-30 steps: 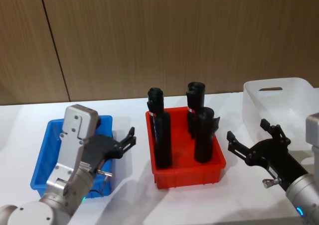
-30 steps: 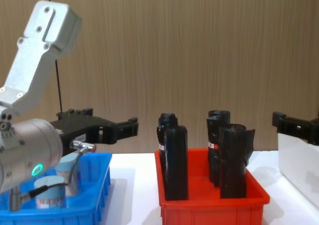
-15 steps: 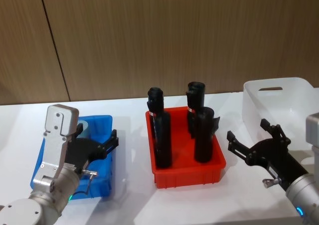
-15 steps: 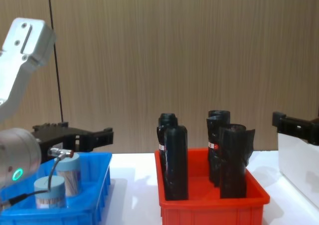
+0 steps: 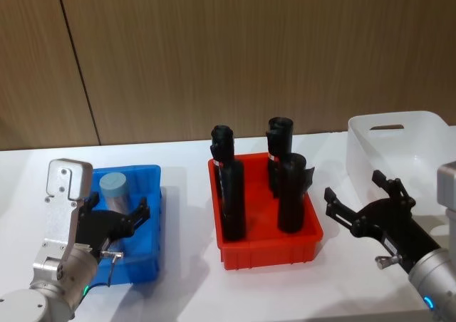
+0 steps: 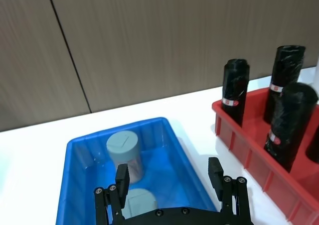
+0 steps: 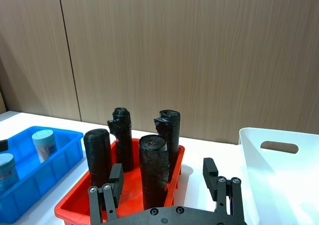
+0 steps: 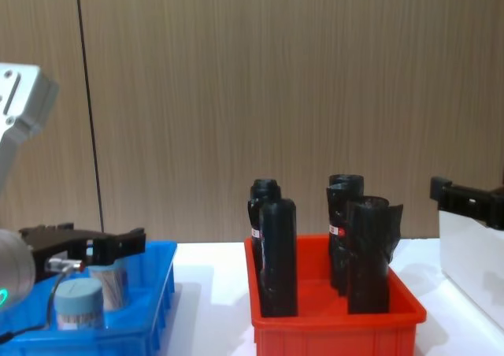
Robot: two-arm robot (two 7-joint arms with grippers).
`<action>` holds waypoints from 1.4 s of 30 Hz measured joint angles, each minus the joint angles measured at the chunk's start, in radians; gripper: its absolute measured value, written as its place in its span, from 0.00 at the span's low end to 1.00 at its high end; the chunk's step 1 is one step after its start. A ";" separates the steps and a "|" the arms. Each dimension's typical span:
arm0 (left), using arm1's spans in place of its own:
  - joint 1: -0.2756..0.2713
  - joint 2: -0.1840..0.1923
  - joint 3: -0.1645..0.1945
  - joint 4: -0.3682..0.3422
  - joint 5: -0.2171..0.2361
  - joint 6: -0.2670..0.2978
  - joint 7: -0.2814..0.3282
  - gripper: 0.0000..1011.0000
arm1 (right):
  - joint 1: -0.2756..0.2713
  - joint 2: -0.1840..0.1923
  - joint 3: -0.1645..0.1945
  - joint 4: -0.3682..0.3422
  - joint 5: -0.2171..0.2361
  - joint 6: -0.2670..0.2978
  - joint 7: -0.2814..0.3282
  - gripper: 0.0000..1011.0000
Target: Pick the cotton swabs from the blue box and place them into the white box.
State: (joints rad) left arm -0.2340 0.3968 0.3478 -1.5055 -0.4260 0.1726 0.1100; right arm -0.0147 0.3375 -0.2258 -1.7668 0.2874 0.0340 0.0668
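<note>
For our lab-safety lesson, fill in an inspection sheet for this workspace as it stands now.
Surface: white table, carrying three bins in a row.
Job's things: two jars of cotton swabs upright in the blue box; white box at the right end.
Clutter: red bin with four rolls of black plastic bags, between the two boxes.
Grippers: left gripper open above the blue box; right gripper open between red bin and white box.
Cables: thin lead at the left gripper.
Surroundings: wood-panel wall; nothing else seen.
</note>
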 joint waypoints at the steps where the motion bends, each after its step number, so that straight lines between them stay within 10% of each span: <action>1: 0.000 0.000 -0.001 0.002 -0.002 0.001 0.001 0.99 | 0.000 0.000 0.000 0.000 0.000 0.000 0.000 0.99; 42: -0.051 -0.004 -0.054 0.179 -0.034 0.015 -0.099 0.99 | 0.000 0.000 0.000 0.000 0.000 0.000 0.000 0.99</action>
State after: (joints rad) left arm -0.2850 0.3927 0.2943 -1.3266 -0.4601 0.1874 0.0114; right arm -0.0147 0.3375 -0.2258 -1.7668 0.2873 0.0340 0.0668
